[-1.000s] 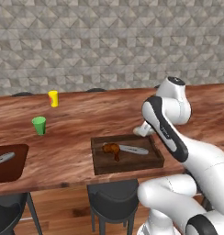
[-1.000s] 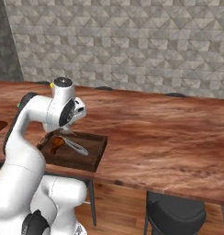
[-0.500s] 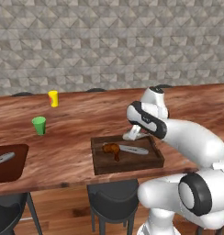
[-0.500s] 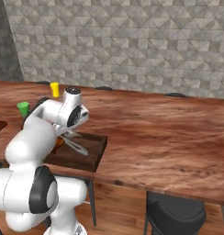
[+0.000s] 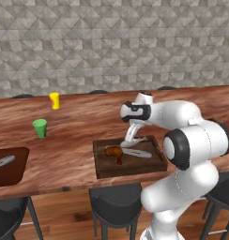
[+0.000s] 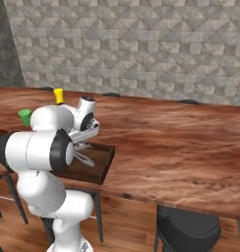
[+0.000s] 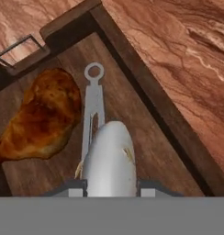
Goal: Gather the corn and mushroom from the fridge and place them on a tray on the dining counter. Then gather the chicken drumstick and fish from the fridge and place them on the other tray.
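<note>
A dark wooden tray (image 5: 103, 168) lies on the dining counter in front of me. A browned chicken drumstick (image 7: 45, 114) rests on its left part, also seen from the left base camera as the drumstick (image 5: 113, 151). My gripper (image 7: 111, 186) is shut on a silver fish (image 7: 109, 160), and a separate thin silver utensil lies on the tray floor. From the left base camera the gripper (image 5: 128, 142) hangs low over the tray, with the fish (image 5: 137, 153) just right of the drumstick. Whether the fish touches the tray I cannot tell. The corn and mushroom are out of view.
A second dark tray (image 5: 13, 171) at the counter's left end holds a pale long item. A green cup (image 5: 40, 127) and a yellow cup (image 5: 54, 100) stand farther back on the left. Black stools (image 5: 114, 206) sit under the counter's front edge. Bare wood stretches to the right (image 6: 181, 147).
The arm has folded forward and the hand has come down and a little left over the tray, still carrying the fish. The drumstick and tray stay put.
</note>
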{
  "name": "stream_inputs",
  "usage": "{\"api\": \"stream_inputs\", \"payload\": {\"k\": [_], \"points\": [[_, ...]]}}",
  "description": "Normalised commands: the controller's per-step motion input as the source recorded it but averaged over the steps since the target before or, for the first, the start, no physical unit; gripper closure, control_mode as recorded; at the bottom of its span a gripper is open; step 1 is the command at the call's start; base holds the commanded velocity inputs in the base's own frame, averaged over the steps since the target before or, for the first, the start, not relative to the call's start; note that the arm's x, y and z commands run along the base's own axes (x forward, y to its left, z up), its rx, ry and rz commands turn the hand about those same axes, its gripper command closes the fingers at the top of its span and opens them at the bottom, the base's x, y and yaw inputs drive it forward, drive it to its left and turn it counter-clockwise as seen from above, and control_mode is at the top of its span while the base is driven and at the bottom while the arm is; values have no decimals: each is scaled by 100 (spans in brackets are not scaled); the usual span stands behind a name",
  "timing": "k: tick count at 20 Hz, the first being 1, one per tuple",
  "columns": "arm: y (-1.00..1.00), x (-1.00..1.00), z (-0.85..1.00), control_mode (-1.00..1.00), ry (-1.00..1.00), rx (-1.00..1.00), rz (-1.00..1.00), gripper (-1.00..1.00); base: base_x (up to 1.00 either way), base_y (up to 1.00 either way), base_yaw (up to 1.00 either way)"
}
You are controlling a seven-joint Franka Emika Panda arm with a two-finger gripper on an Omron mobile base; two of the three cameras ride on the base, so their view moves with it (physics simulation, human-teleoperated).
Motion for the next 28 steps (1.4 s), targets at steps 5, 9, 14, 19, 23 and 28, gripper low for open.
{"api": "stream_inputs", "payload": {"k": [5,9,14,19,23,28], "points": [[9,18,-52,-100,4,-1,1,100,0,0,0],[12,0,-48,-100,1,-2,2,-100,0,0,0],[1,-13,-5,-100,-10,0,0,-100,0,0,0],[3,-58,71,-100,-21,-1,-1,-100,0,0,0],[13,-86,98,-100,-17,-15,-15,-100,0,0,0],[-4,-84,93,-100,-2,-3,-18,-100,0,0,0]]}}
